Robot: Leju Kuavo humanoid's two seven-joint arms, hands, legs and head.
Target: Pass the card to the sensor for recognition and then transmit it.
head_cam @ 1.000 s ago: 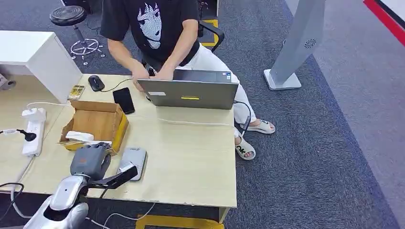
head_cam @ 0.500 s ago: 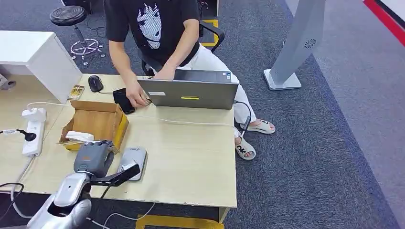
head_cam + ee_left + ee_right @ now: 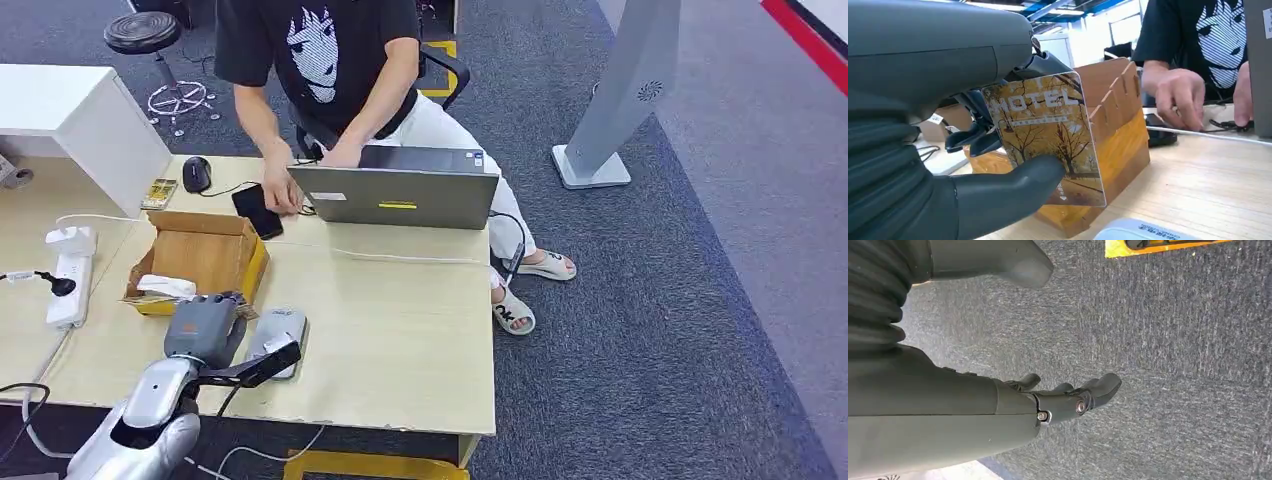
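Note:
My left hand (image 3: 203,330) hovers over the desk's near left part, just left of the grey card sensor (image 3: 278,338) and in front of the cardboard box (image 3: 200,258). It pinches a yellow hotel card (image 3: 1048,135) between thumb and fingers, seen close in the left wrist view with the box (image 3: 1118,135) behind it and the sensor's edge (image 3: 1143,231) below. My right hand (image 3: 1068,400) hangs over grey carpet with its fingers apart and nothing in it.
A person sits at the far side with a grey laptop (image 3: 395,195) and touches a black phone (image 3: 257,210). A mouse (image 3: 197,173), a power strip (image 3: 68,275), cables and a white cabinet (image 3: 70,120) stand on the left. The desk's near right part (image 3: 400,330) is bare.
My left hand has shifted right and slightly forward with the card, closing on the sensor. The person's hand has moved onto the phone and nudged it.

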